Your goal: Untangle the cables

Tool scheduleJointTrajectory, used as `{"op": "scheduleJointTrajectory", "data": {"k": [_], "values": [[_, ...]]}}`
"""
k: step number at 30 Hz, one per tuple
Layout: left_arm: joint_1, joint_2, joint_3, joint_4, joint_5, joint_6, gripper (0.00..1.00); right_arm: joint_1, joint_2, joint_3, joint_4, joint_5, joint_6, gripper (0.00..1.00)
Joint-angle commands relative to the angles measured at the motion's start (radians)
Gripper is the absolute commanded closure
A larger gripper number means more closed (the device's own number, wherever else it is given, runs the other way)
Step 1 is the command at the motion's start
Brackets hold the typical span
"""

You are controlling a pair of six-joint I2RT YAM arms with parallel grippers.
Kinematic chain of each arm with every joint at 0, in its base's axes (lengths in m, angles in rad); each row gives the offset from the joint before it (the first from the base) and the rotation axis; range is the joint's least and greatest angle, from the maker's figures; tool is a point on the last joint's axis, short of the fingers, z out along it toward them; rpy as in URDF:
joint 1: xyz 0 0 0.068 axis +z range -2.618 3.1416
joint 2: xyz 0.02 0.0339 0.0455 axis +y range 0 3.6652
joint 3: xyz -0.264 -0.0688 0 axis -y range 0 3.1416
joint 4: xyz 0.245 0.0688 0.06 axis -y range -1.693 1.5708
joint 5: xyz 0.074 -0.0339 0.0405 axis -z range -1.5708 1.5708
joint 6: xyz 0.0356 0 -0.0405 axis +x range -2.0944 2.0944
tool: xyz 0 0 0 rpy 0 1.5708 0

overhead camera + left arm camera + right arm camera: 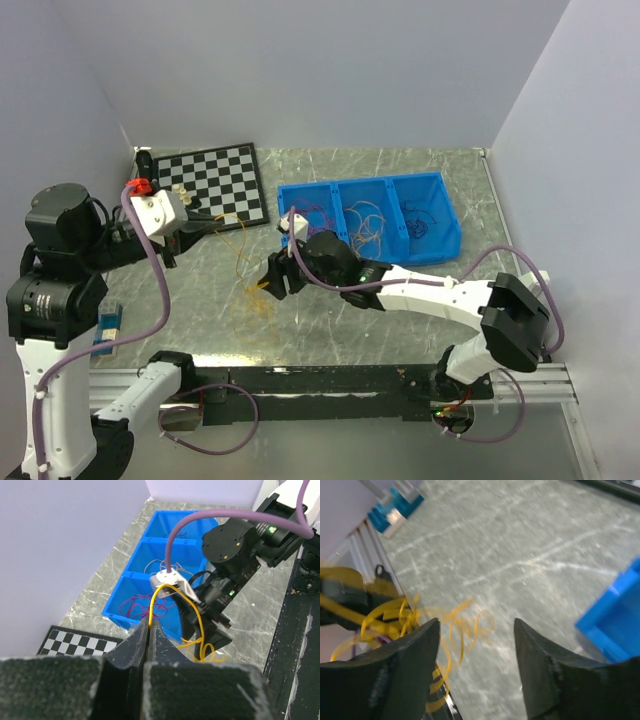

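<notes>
My left gripper (208, 226) (150, 623) is shut on a thin yellow cable (196, 614), which arcs up from the jaws and drops to a curly tangle hanging in the air. My right gripper (272, 278) (476, 626) hangs open right beside that tangle. Blurred yellow curls (462, 625) hang below and to the left of its fingers, and nothing is pinched between them. Red and purple cables (145, 605) lie in the blue tray's nearest compartment. More thin strands (365, 222) fill the middle one, and a dark tangle (420, 222) sits in the far one.
The blue three-compartment tray (440, 245) stands to the right of the middle. A chessboard (215, 180) lies at the back left. A small blue block (108, 325) sits near the left front edge. White walls close in the left, back and right sides.
</notes>
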Motion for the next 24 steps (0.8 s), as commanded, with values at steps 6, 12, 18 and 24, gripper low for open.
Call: {"op": "scheduleJointTrajectory", "data": {"k": [6, 12, 18, 24], "values": [[0.002, -0.019, 0.016, -0.013, 0.017, 0.002, 0.99, 0.033, 0.060, 0.064, 0.113, -0.052, 0.056, 0.52], [0.002, -0.019, 0.036, -0.007, 0.016, 0.000, 0.99, 0.059, 0.073, 0.013, 0.139, -0.084, 0.105, 0.62], [0.002, -0.013, 0.086, -0.010, -0.009, 0.017, 0.99, 0.093, 0.092, -0.035, 0.146, -0.058, 0.138, 0.85], [0.002, -0.016, 0.165, 0.016, -0.024, 0.008, 0.99, 0.104, 0.119, -0.093, 0.121, -0.001, 0.158, 1.00]]}}
